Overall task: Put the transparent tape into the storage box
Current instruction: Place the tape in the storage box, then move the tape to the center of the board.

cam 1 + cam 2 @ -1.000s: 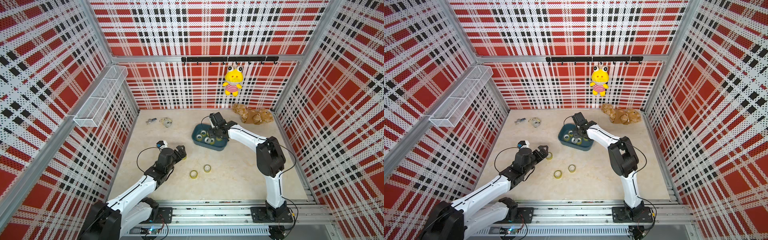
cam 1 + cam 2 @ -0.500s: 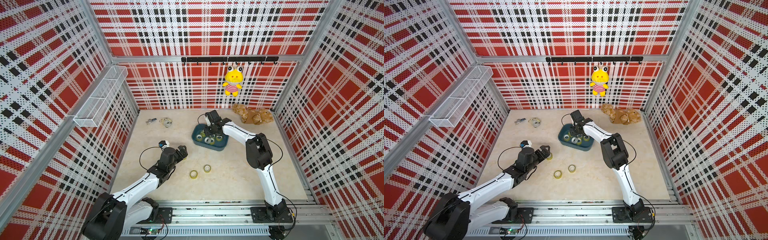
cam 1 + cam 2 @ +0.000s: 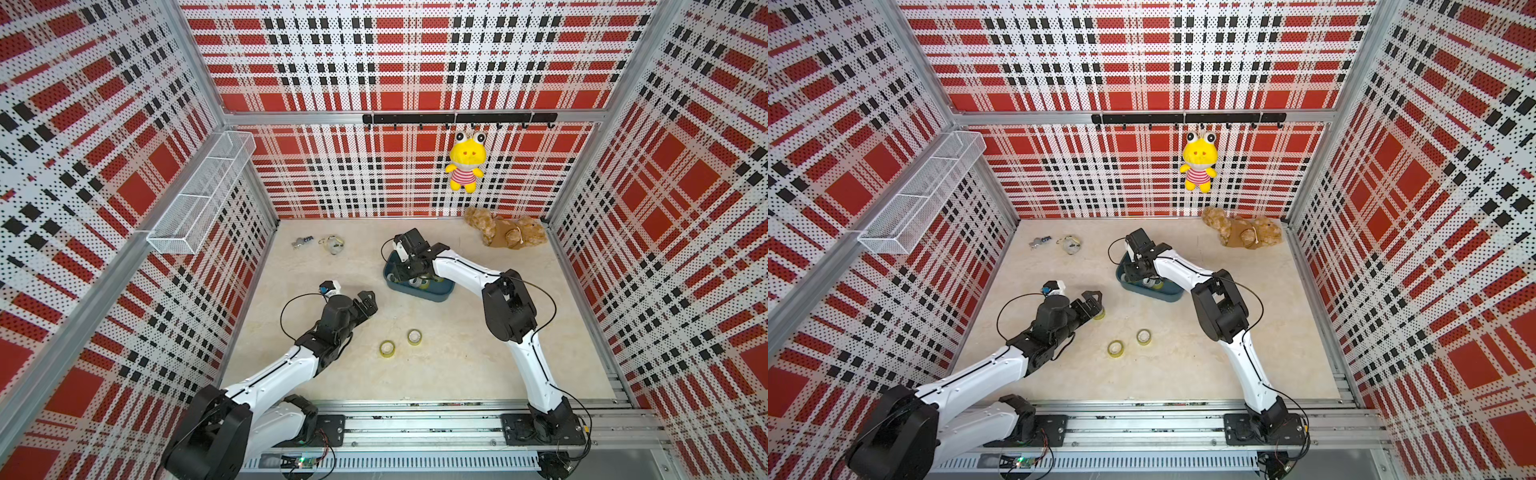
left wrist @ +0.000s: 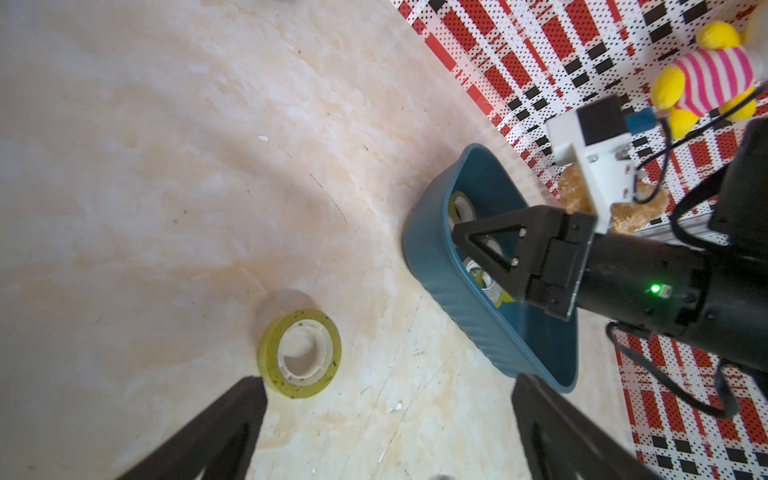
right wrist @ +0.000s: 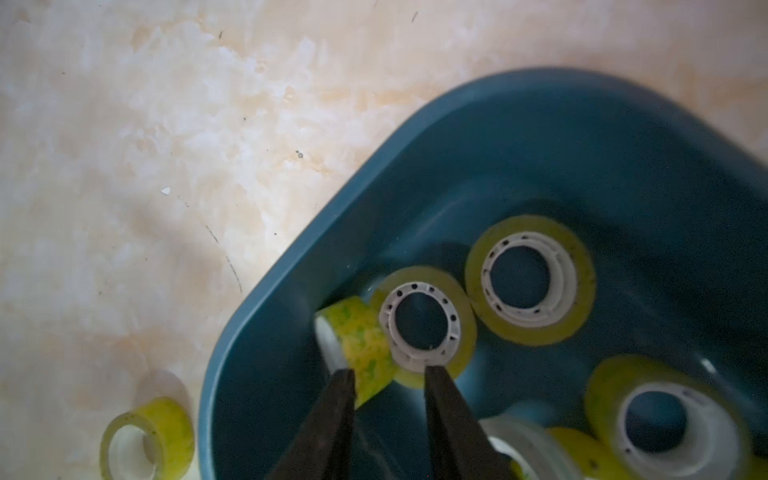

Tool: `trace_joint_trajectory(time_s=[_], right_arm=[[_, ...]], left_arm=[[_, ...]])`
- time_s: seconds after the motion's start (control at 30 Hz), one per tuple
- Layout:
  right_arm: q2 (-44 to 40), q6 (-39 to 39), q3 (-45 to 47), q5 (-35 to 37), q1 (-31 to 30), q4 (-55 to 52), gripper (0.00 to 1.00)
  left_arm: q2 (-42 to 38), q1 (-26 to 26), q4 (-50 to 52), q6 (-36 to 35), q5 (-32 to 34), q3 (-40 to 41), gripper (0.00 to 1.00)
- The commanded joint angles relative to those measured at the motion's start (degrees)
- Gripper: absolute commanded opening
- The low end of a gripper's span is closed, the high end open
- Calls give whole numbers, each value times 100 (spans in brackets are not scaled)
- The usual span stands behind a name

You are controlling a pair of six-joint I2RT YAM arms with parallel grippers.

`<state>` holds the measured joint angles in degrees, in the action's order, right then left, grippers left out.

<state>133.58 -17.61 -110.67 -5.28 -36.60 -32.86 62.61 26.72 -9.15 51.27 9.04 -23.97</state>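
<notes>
The storage box (image 3: 436, 296) (image 3: 1167, 296) (image 5: 519, 137) is a dark teal tub at mid-table with several yellowish transparent tape rolls in it (image 5: 530, 280). My right gripper (image 3: 409, 272) (image 3: 1139, 272) (image 5: 388, 372) hangs over its left end, open by a narrow gap with nothing between the fingers. One roll (image 5: 361, 345), on edge and blurred, lies inside the box just past a fingertip. My left gripper (image 3: 368, 301) (image 3: 1096, 301) (image 4: 386, 380) stands wide open low over the table. A roll (image 4: 300, 353) (image 3: 1099, 314) lies flat just beyond one of its fingertips.
Two more tape rolls (image 3: 387, 348) (image 3: 414, 336) lie on the table nearer the front. A white wire basket (image 3: 199, 195) hangs on the left wall and a yellow plush (image 3: 466, 166) on the back wall. A brown plush (image 3: 505, 232) and small items (image 3: 332, 244) lie at the back.
My right gripper has shifted a little left over the box and its jaws have parted, and the roll now lies free in the box. The left arm has barely moved.
</notes>
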Motion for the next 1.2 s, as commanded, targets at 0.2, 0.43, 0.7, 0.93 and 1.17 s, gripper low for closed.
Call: trace_joint_trajectory(time_s=[0.2, 0.43, 0.7, 0.93, 1.17], right_arm=[[-1572, 23, 1172, 361, 34, 337, 42], [-3131, 38, 2613, 431, 30, 724, 43], [-4584, -182, 4326, 430, -51, 1072, 42], [-5376, -516, 5491, 585, -401, 1165, 42], [-5590, -951, 6284, 832, -770, 1404, 42]], left_arm=[[-545, 102, 356, 50, 125, -152, 100], [-621, 405, 487, 111, 233, -315, 100], [-242, 997, 510, 134, 596, -620, 100], [-122, 1319, 414, 305, 774, -694, 100], [-83, 1511, 551, 288, 793, -715, 100]])
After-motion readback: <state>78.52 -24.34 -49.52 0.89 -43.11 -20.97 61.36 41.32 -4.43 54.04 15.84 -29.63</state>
